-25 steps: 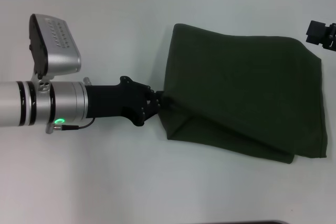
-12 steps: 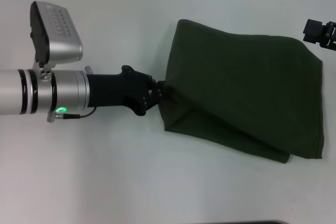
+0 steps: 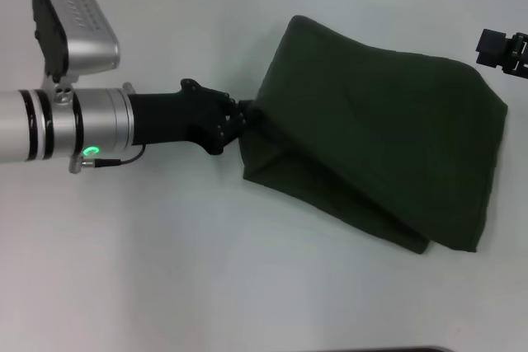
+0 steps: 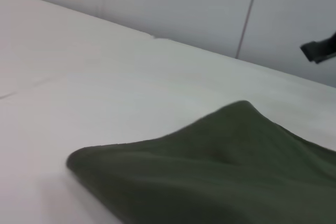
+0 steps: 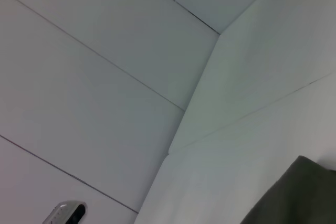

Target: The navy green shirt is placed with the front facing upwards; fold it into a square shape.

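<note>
Dark olive-green fabric, the navy green shirt, lies folded on the white counter, occupying the centre and right of the head view. The left gripper reaches in from the left and is clamped on the shirt's left edge, its fingers together on a pinched fold; the cloth rises slightly at that point, with a lower layer showing beneath along the near edge. The fingertips themselves are mostly buried in the fabric and hard to separate from it. No lettering, collar or tag shows on the exposed surface. In the left wrist view the shirt fills the near part of the picture as a rounded fold, with the wall panels behind. The right gripper sits at the far right edge, apart from the shirt and cut off by the frame, so whether it is apart or together cannot be told. The right wrist view shows a dark cloth corner, wall panels and a silver part of the other arm at the bottom left.
</note>
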`<state>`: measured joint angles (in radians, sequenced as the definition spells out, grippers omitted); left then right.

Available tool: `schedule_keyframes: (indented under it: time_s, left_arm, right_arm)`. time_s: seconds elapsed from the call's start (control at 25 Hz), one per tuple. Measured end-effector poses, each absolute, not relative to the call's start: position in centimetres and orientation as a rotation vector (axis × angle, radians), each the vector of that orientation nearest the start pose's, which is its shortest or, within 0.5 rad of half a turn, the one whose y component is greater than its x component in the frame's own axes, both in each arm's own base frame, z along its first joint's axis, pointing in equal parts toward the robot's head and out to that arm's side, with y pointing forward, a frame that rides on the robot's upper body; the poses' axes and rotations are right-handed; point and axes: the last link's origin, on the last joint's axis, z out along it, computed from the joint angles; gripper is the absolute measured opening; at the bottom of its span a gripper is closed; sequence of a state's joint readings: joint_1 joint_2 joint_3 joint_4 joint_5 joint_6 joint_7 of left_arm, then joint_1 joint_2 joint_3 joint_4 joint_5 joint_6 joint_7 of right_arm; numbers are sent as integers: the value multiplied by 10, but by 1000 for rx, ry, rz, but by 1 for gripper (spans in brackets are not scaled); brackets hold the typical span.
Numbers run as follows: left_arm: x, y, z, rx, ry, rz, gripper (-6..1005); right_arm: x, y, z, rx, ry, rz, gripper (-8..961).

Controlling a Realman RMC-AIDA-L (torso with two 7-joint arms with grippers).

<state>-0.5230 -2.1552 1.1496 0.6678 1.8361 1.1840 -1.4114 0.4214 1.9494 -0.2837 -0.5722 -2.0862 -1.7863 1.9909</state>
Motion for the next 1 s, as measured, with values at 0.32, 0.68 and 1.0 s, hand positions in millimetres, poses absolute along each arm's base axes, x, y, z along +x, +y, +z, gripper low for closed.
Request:
schedule_keyframes:
  time_s: [0.32, 0.68, 1.0]
  left_arm:
    - [-236, 344, -73, -2744, -594, -469, 79]
    - [-246, 350, -62, -2670, -638, -483, 79]
    - [-253, 347, -57, -2643, -664, -485, 77]
  right_arm:
    - [325, 287, 79, -2232, 1619, 1092, 749]
    - [324, 289, 81, -2237, 1611, 1089, 749]
    - [322, 291, 82, -2244, 1604, 1090, 749]
